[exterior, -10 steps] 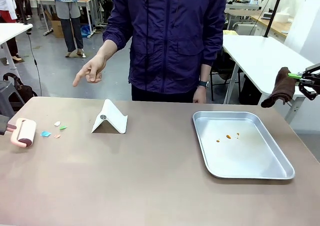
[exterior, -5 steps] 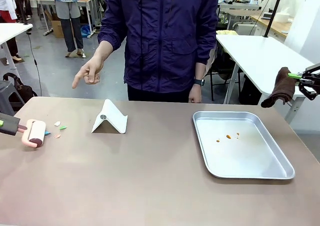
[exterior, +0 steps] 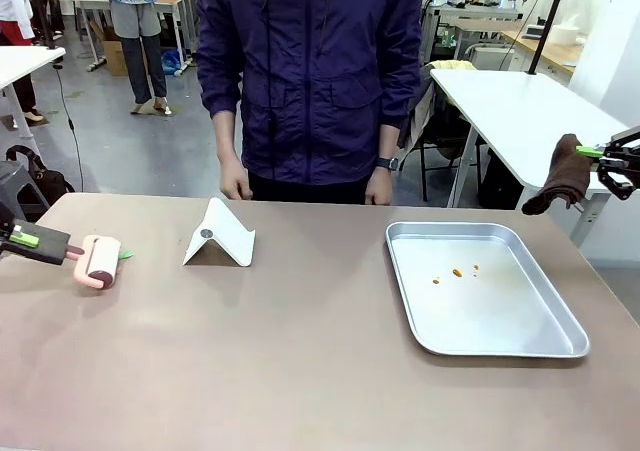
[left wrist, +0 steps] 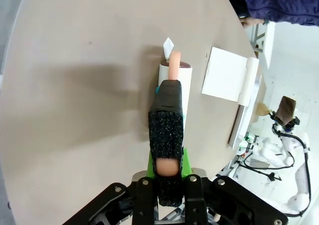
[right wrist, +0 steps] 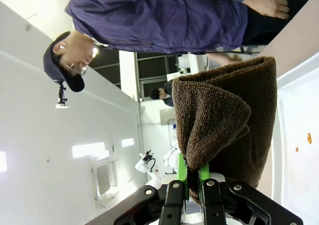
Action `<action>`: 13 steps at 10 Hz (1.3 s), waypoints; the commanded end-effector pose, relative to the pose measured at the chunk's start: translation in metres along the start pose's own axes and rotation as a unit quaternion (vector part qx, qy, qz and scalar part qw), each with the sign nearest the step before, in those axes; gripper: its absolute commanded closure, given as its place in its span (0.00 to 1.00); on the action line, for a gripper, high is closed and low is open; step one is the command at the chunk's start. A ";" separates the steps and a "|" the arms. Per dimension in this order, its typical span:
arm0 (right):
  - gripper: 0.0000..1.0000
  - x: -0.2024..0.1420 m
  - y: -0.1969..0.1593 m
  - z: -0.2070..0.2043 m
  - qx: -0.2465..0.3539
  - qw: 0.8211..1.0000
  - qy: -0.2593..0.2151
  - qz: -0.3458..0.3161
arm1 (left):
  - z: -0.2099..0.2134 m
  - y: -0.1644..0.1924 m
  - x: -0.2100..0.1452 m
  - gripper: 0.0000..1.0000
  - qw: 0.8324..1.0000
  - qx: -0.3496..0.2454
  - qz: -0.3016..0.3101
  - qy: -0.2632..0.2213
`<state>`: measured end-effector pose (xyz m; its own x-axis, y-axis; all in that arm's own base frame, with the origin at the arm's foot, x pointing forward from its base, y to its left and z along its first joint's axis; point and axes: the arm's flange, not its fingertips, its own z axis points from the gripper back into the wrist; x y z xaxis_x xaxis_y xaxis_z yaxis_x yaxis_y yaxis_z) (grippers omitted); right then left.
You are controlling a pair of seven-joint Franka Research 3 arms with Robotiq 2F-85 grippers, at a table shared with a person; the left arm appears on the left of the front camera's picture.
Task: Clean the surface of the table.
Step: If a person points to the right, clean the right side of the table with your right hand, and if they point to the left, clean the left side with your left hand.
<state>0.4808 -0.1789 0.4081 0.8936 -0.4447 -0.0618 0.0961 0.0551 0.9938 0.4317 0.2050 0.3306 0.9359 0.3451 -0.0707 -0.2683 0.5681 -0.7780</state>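
Note:
The brownish table [exterior: 300, 361] stretches across the front view. At its left end my left gripper [exterior: 30, 239] is shut on the handle of a pink lint roller [exterior: 98, 261], whose drum rests on the tabletop. A green paper scrap [exterior: 127, 255] peeks out beside the drum. In the left wrist view the roller [left wrist: 174, 78] lies just ahead of the gripper [left wrist: 167, 162], with a white scrap [left wrist: 168, 45] past its far end. My right gripper [exterior: 608, 157] hangs off the table's right side, shut on a brown cloth [exterior: 563, 174], which shows close up as the cloth [right wrist: 224, 115].
A white folded stand [exterior: 220, 236] sits right of the roller. A metal tray [exterior: 540, 336] holding a few orange crumbs [exterior: 457, 271] lies on the right half. A person in a dark blue jacket stands at the far edge, one hand [exterior: 236, 185] near the table.
My left gripper has pushed the roller rightward over the paper scraps, most now hidden under it. The person's pointing hand has dropped to their side. The right arm has not moved.

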 end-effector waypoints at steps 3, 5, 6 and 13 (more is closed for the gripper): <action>0.90 -0.002 0.003 0.003 0.001 1.000 0.007 0.003 | -0.048 -0.017 -0.013 0.81 0.998 0.055 -0.021 0.013; 0.90 -0.002 0.003 0.003 0.001 1.000 0.007 0.003 | -0.062 -0.028 -0.014 0.81 0.997 0.060 -0.028 0.032; 0.90 -0.002 0.003 0.003 0.001 1.000 0.007 0.003 | -0.067 -0.034 -0.017 0.81 0.997 0.057 -0.036 0.039; 0.90 -0.002 0.003 0.003 0.001 1.000 0.007 0.003 | 0.010 -0.068 -0.048 0.81 0.985 -0.127 -0.103 0.053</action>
<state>0.4808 -0.1790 0.4080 0.8936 -0.4445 -0.0620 0.0962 0.0548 0.9938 0.4220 0.1403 0.3736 0.9859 0.1675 -0.0063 -0.0907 0.5014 -0.8604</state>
